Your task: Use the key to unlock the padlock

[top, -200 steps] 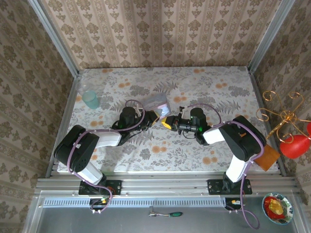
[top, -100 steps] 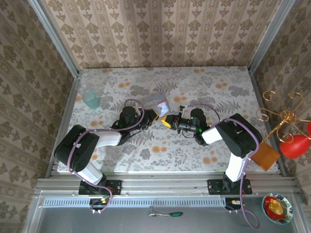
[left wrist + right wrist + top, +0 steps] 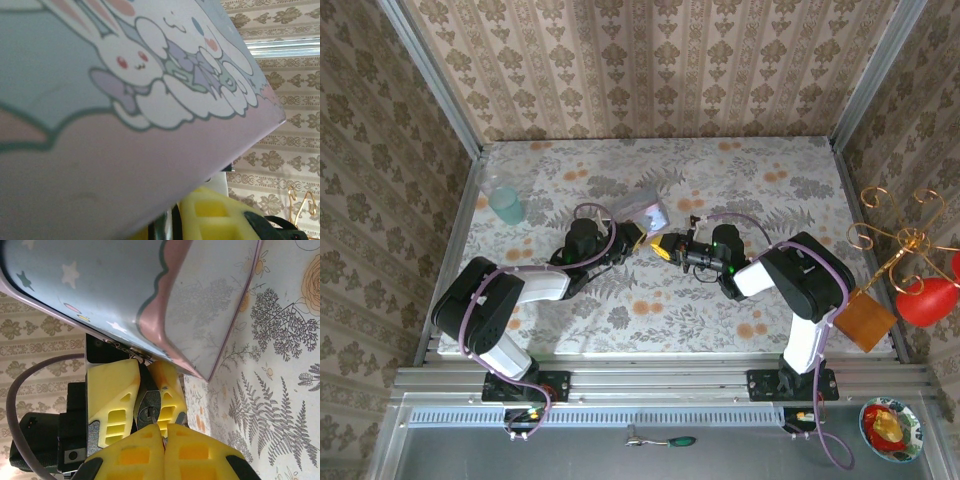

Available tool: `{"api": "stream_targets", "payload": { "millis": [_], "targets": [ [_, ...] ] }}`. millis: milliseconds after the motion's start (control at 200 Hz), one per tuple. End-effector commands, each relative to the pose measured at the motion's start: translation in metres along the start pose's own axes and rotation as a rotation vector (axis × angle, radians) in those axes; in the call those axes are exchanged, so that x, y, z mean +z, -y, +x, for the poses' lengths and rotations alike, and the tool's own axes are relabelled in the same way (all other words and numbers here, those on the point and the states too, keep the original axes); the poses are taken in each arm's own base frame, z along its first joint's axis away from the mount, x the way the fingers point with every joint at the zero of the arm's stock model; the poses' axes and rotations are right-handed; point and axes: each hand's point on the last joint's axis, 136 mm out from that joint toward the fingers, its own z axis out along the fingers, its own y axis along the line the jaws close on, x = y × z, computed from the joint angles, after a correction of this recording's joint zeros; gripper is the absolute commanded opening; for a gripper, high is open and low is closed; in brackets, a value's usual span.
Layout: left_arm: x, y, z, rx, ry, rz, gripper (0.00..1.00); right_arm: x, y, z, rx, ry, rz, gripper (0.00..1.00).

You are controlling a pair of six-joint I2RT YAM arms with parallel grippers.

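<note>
Shift: since a second ago, I see both grippers and the bag (image 3: 646, 211) edge slightly toward the table's (image 3: 770, 180) far edge.
Left gripper (image 3: 640, 240): its yellow fingers (image 3: 112, 390) pinch the padlock (image 3: 148, 405), low over the middle of the table.
Padlock: small dark block between those fingers, keyhole face turned to my right gripper (image 3: 665, 249).
Right gripper: fingers pressed together, tips right at the padlock.
Bag: tilted, its pink-edged rim leaning on the left gripper from the far side.
Cup (image 3: 505, 205): near the left edge, well apart.
</note>
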Motion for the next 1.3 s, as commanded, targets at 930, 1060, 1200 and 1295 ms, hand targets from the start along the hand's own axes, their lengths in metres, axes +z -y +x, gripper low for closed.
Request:
{"api": "stream_targets", "payload": {
  "millis": [930,1060,1200,1295],
  "targets": [
    [0.003,0.055,0.07,0.123,-0.288,0.21,0.0,0.033,-0.053,0.027,-0.11,-0.08,-0.128,0.0],
    [0.0,0.053,0.07,0.129,-0.283,0.201,0.0,0.02,-0.034,0.008,-0.084,-0.018,-0.075,0.0],
    [-0.003,0.046,0.068,0.149,-0.269,0.165,0.0,0.008,-0.012,-0.001,-0.085,0.024,0.011,0.0],
    [-0.005,0.041,0.062,0.156,-0.248,0.141,0.0,0.001,-0.002,-0.002,-0.1,0.042,0.073,0.0]
  ]
}}
